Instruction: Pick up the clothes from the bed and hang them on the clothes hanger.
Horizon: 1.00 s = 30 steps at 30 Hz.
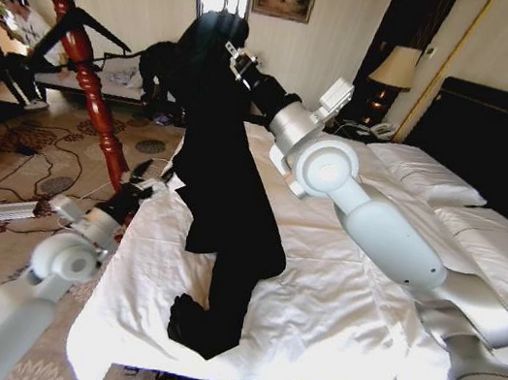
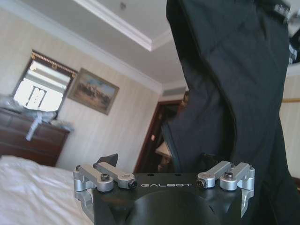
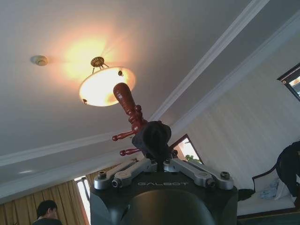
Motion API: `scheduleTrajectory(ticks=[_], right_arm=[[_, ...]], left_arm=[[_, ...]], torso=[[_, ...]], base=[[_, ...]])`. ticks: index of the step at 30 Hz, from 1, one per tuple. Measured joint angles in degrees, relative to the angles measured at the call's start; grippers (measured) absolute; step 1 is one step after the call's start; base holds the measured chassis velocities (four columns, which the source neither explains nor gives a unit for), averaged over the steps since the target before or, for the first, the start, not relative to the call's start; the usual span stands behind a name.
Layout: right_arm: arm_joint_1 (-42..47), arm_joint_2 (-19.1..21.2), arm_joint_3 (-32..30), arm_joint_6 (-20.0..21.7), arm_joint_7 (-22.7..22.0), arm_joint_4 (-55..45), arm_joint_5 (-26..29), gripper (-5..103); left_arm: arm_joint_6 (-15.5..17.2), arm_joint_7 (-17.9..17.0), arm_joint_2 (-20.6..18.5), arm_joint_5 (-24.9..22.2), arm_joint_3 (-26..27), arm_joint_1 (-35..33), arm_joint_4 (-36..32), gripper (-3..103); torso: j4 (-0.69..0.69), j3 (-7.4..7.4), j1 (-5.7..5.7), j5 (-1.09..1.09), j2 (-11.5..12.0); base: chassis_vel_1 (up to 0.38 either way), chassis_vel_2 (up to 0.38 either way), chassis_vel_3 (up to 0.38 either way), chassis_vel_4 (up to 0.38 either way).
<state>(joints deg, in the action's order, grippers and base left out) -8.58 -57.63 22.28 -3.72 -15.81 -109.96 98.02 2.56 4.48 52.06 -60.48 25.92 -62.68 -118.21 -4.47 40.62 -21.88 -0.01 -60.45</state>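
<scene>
Soft matte black long-sleeved jacket (image 1: 224, 195) gripped at the collar by the clenched right pincer (image 1: 231, 52), held high above the wide white-duveted bed (image 1: 333, 302), hem draped on the duvet. Left pincer (image 1: 143, 175) spread apart, empty, just beside the bed's left edge, beside the hanging cloth.

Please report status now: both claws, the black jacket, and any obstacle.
Right claw shut on jacket, raised over bed. Left claw open, low beside bed edge. Jacket hem drags on duvet. Red wooden stand at left.
</scene>
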Motion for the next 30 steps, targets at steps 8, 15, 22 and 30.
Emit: scheduleTrajectory(ticks=[8, 15, 22, 30], right_arm=[[-0.9, -0.1, 0.1, -0.1, -0.2, -0.7, 0.0, 0], [-0.8, -0.7, 1.4, -0.1, -0.2, -1.1, -0.9, 0], [-0.1, -1.0, 1.7, -0.2, -0.3, -1.7, -1.4, 0], [1.8, 0.9, 1.7, -0.2, -0.3, -3.0, -2.8, 0]], left_arm=[[1.3, 0.9, -0.7, -0.2, -3.7, 2.7, 0.3, 102], [1.9, 0.8, -2.3, -0.3, -5.7, 5.6, 0.2, 91], [2.1, 0.4, -3.2, -0.4, -5.4, 5.5, -0.2, 69], [2.1, 0.2, -4.0, -1.9, -2.3, 3.8, -1.0, 31]], torso=[[0.01, -0.01, 0.00, 0.01, 0.0], [0.00, -0.01, 0.00, 0.01, 0.0], [0.01, -0.01, 0.00, 0.00, 0.0], [0.01, -0.01, 0.01, 0.00, 0.0]], base=[[0.000, 0.000, 0.000, 0.000], [0.000, 0.000, 0.000, 0.000], [0.000, 0.000, 0.000, 0.000], [0.000, 0.000, 0.000, 0.000]])
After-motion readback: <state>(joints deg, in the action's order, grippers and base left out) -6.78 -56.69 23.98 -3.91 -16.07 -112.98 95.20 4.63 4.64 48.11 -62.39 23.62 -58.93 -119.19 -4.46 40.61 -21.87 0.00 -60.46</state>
